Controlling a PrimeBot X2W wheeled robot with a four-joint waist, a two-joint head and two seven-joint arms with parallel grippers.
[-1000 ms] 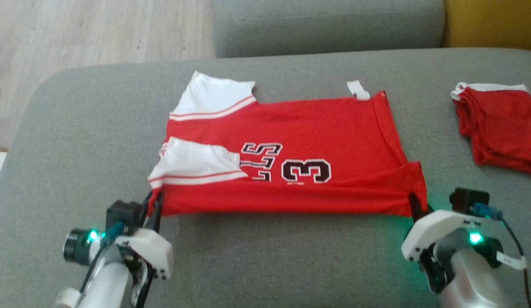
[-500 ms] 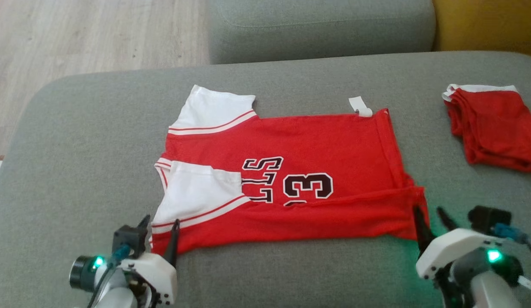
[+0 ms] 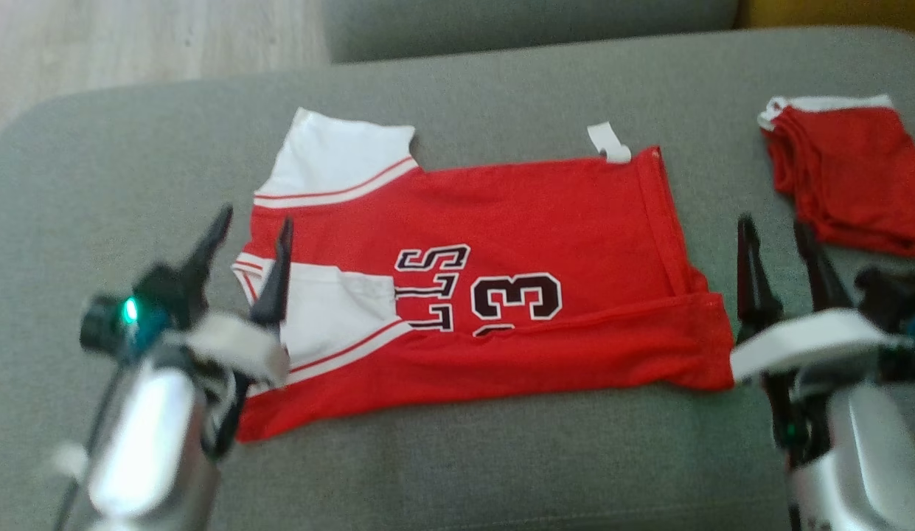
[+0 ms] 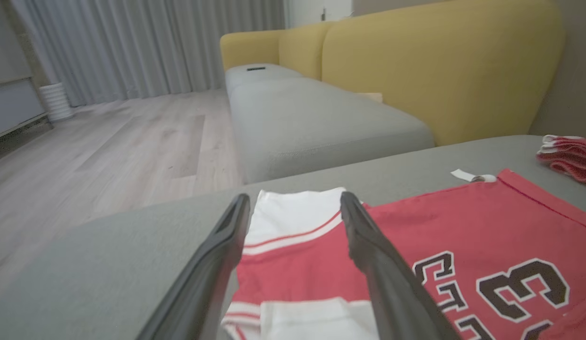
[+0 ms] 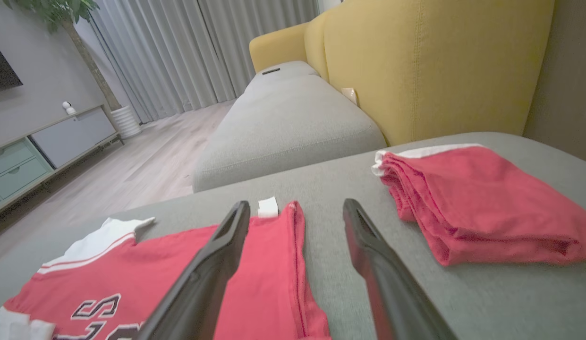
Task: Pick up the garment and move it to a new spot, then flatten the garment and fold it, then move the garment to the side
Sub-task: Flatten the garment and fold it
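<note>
The left gripper (image 3: 255, 216), jaws wide apart and holding nothing, hangs over the white-sleeved end of the red jersey (image 3: 516, 214), which lies partly folded, a 3 showing, on the grey sofa cushion (image 3: 457, 457). At the jersey's hem, the right gripper (image 3: 773, 223) also stands with jaws spread and empty, between the jersey and 1 folded red garment (image 3: 848, 177) near the cushion's right edge.
</note>
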